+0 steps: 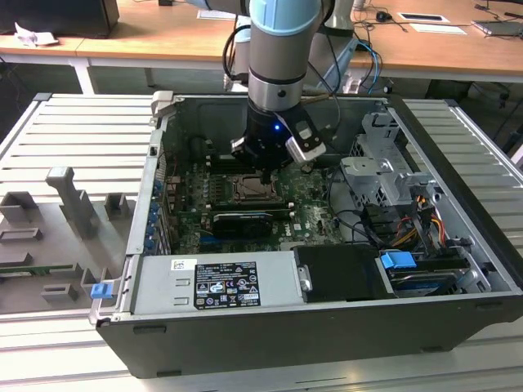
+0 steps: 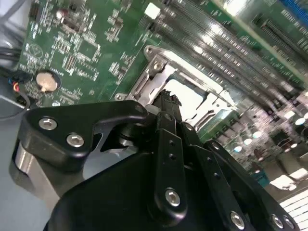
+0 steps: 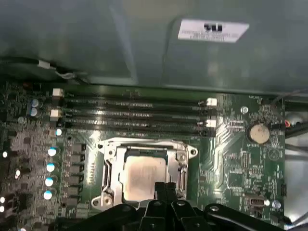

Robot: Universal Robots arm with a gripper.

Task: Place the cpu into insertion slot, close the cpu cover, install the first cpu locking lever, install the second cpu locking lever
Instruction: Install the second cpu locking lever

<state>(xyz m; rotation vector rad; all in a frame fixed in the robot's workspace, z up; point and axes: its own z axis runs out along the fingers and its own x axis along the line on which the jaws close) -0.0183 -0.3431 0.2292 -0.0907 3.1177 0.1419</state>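
The cpu (image 3: 142, 175), a silvery-beige square, lies flat in the insertion slot (image 1: 249, 189) on the green motherboard. The cpu cover (image 3: 111, 163), a silvery frame, lies down around the chip with the chip's top showing through its cut-out. My gripper (image 3: 166, 188) hovers just above the near edge of the socket, its two black fingers pressed together with nothing visible between them. In the second wrist view the fingertips (image 2: 167, 102) point at the cover (image 2: 161, 72), with the bright cpu (image 2: 192, 98) behind them. In the exterior view the gripper (image 1: 270, 175) hangs over the socket's right side.
Long black memory slots (image 3: 134, 113) run beside the socket toward the case wall. A coin battery (image 3: 259, 133) sits on the board. A black card (image 1: 241, 222) lies in front of the socket, a drive cage (image 1: 384, 167) and cables stand on the exterior view's right, and a power supply (image 1: 216, 282) is at the front.
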